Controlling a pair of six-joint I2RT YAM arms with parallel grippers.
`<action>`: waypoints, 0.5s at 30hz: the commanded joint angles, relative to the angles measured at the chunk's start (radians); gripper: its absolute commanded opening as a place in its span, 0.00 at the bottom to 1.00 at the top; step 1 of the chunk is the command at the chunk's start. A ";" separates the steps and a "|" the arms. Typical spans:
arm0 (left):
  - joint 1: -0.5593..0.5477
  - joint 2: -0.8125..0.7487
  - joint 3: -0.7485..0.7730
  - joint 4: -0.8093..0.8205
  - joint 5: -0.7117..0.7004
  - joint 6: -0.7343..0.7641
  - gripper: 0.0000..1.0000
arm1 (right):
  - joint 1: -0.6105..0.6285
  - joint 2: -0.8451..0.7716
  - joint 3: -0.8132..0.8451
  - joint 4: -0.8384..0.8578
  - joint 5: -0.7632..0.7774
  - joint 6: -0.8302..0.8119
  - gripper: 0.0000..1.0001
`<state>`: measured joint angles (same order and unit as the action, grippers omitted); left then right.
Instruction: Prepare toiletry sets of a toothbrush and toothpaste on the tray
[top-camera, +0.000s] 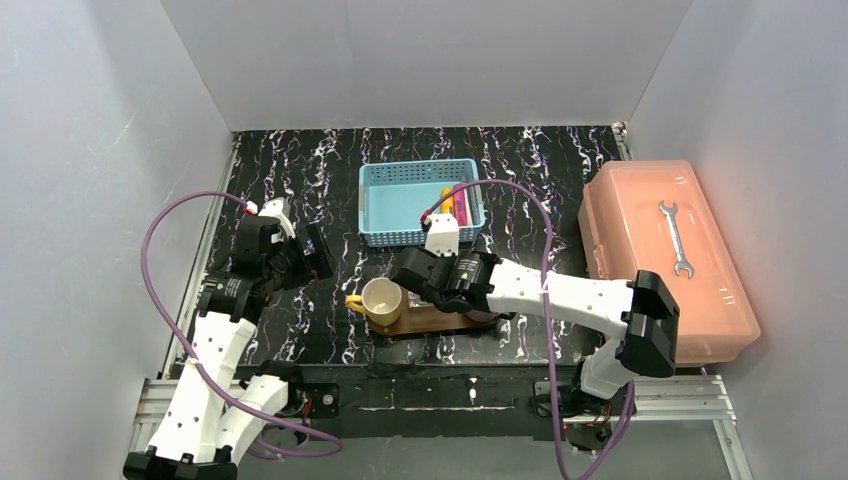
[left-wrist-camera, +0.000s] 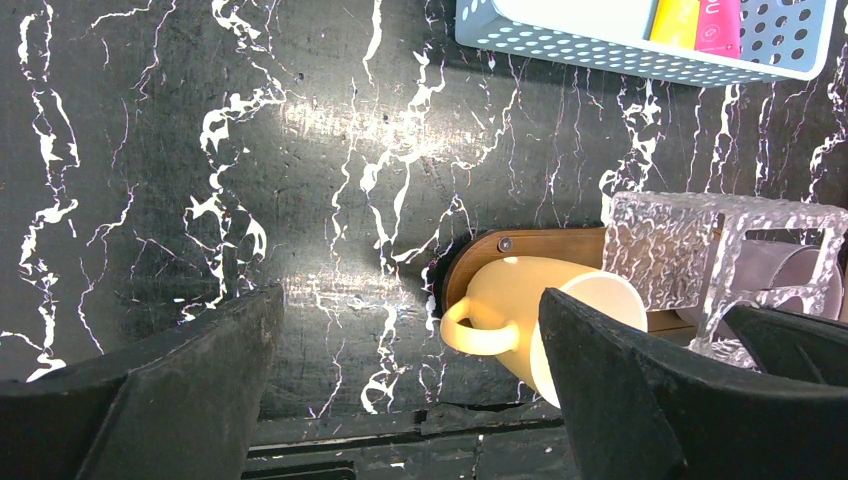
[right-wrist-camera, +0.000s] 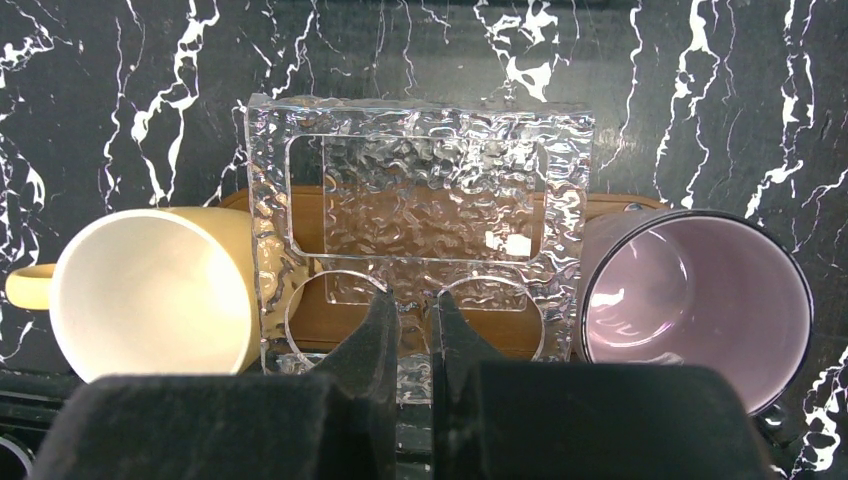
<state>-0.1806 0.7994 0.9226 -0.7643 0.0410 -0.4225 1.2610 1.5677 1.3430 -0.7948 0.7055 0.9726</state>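
The left gripper (left-wrist-camera: 410, 330) hangs spread wide above the table (left-wrist-camera: 300, 150), beside the tray (left-wrist-camera: 550, 243) bearing a yellow cup (right-wrist-camera: 150, 290) and lilac mug (right-wrist-camera: 695, 300). Between those, the right gripper (right-wrist-camera: 415, 335) pinches a clear rippled holder (right-wrist-camera: 420, 190). The toothpaste tubes (top-camera: 455, 207), yellow and pink, lie in the blue basket (top-camera: 395, 205) behind, their print too small to read; a wrench (top-camera: 677, 238) tops the salmon box (top-camera: 700, 310).

- Table top (top-camera: 280, 165): black, marble pattern, white and faint purple veins.
- Basket (top-camera: 400, 237), upper centre of top view: light blue, walls perforated with round holes.
- Toothpaste: yellow-orange tube (left-wrist-camera: 675, 18), magenta-pink tube (left-wrist-camera: 718, 22).
- Tray (left-wrist-camera: 545, 243): dark-brown wood.
- Left mug (right-wrist-camera: 150, 300): pale yellow outside, cream-white inside.
- Right mug (right-wrist-camera: 690, 300): lilac inside, dark rim.
- Clear holder (right-wrist-camera: 420, 170): colourless, rippled texture.
- Box (top-camera: 640, 230), right edge: salmon-pink.
- Wrench (top-camera: 677, 238): silver.
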 joint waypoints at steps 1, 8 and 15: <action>-0.003 -0.014 -0.012 -0.013 -0.003 -0.001 0.99 | 0.018 -0.013 -0.005 -0.005 0.020 0.049 0.01; -0.003 -0.016 -0.012 -0.013 -0.001 -0.001 0.99 | 0.033 -0.005 -0.027 -0.027 0.010 0.082 0.01; -0.003 -0.017 -0.012 -0.013 0.000 -0.001 0.99 | 0.044 -0.018 -0.070 -0.012 -0.004 0.107 0.01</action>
<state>-0.1806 0.7967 0.9226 -0.7643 0.0414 -0.4232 1.2964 1.5681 1.2915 -0.8143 0.6781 1.0336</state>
